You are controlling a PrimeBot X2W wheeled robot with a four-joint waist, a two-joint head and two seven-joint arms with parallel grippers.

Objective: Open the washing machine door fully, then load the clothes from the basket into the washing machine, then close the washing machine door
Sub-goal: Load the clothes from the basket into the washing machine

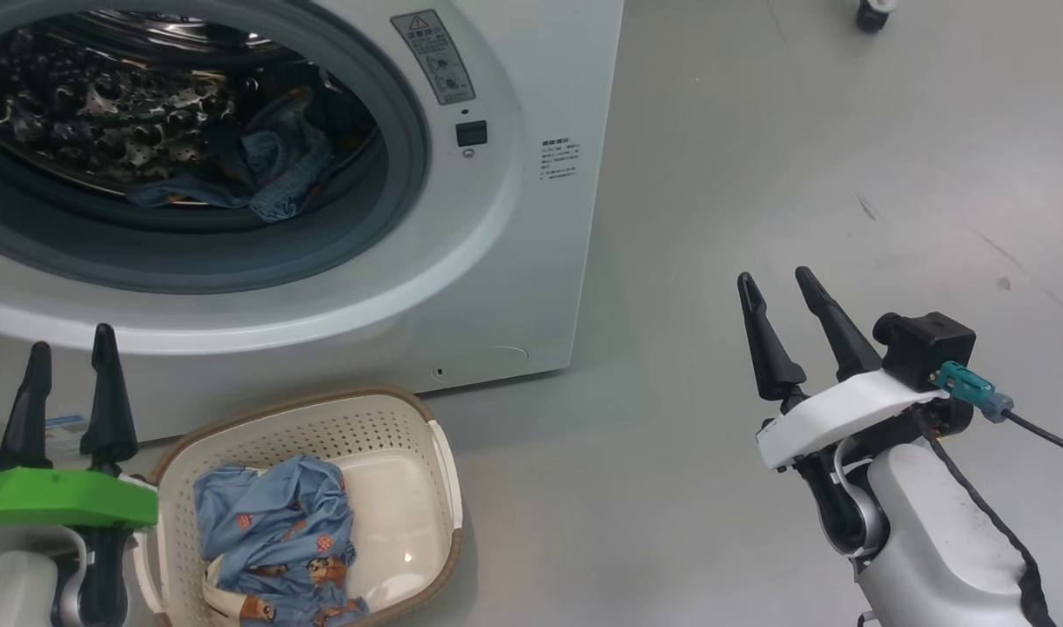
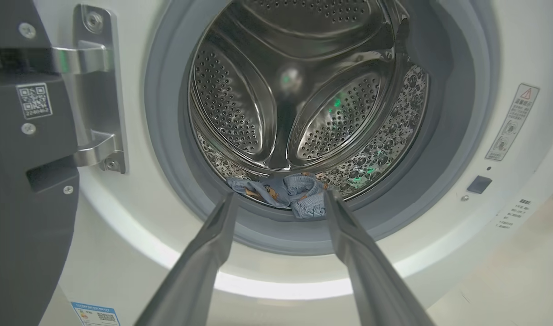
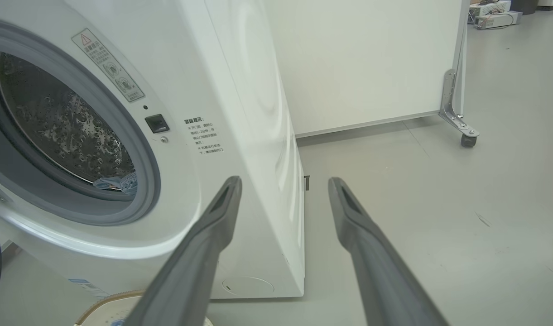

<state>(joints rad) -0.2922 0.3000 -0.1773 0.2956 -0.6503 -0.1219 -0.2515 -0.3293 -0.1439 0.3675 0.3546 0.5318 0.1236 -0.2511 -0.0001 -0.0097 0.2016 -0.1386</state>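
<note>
Two robot grippers hover in front of a white washing machine [image 1: 531, 218], and both have their long dark fingers spread wide with nothing between them. The left gripper [image 1: 71, 341] sits low, just beside the basket [image 1: 444, 470], pointing up toward the machine's round opening. The right gripper [image 1: 776, 279] hangs well apart on the other side, over bare grey floor [image 1: 757, 174]. The door [image 2: 22, 203] shows as a dark panel at the far left of the left wrist view. It is swung out on its metal hinge [image 2: 97, 90], clear of the opening, so the opening step looks done. One blue garment [image 1: 270, 170] lies in the bottom of the steel drum [image 2: 299, 90], near the front and just behind the grey rubber seal [image 2: 444, 136]. The basket stands on the floor just in front of the machine, below the opening. More blue clothes [image 1: 274, 531] printed with small cartoon figures are bunched in its left half, with a bit of cream fabric at the lower edge. Loading appears to be partway through: the basket clothes remain to be moved into the drum, and after that the door must be shut.
</note>
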